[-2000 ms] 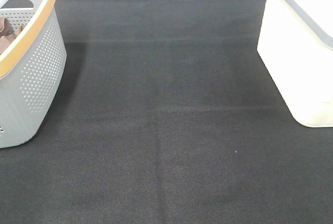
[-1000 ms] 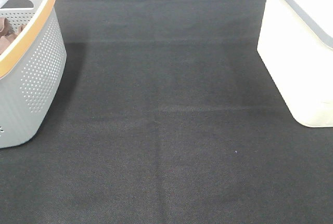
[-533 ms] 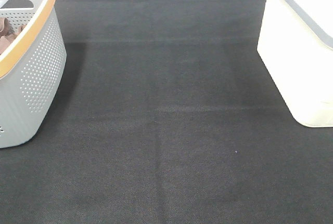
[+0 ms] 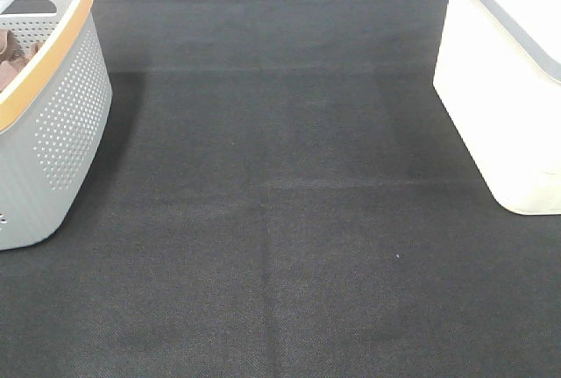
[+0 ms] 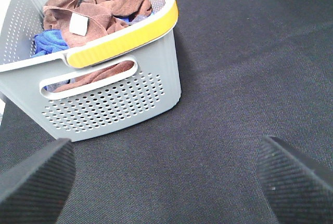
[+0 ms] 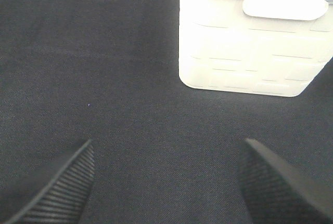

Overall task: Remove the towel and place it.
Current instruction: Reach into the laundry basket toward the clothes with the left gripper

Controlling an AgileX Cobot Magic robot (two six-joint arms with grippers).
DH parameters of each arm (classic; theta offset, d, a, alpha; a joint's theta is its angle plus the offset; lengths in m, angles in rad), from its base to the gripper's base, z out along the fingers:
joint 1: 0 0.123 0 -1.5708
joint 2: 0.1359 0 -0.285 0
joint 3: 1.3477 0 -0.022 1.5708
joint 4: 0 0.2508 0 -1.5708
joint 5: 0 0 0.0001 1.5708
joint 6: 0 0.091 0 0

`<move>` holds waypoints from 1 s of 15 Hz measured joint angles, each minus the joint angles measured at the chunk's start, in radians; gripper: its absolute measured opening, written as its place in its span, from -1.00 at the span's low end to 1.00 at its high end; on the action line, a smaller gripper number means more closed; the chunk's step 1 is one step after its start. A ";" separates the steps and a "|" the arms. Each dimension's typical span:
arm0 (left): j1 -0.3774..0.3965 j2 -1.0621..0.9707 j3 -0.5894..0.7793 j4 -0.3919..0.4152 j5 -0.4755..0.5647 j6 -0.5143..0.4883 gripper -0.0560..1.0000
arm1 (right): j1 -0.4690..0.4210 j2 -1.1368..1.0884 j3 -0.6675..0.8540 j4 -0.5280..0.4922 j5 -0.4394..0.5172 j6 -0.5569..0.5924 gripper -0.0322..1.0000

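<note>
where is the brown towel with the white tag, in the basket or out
In. The towel lies bunched inside the grey basket, white tag up, beside a blue cloth.

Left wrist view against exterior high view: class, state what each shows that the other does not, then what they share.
Only the left wrist view shows the open left end effector, the white tag on the towel, and a blue cloth. Only the exterior high view shows the white bin. Both show the grey perforated basket, the towel inside it and the black mat.
</note>
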 joint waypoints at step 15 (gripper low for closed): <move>0.000 0.000 0.000 0.007 -0.001 0.000 0.81 | 0.000 0.000 0.000 -0.070 0.000 -0.025 0.47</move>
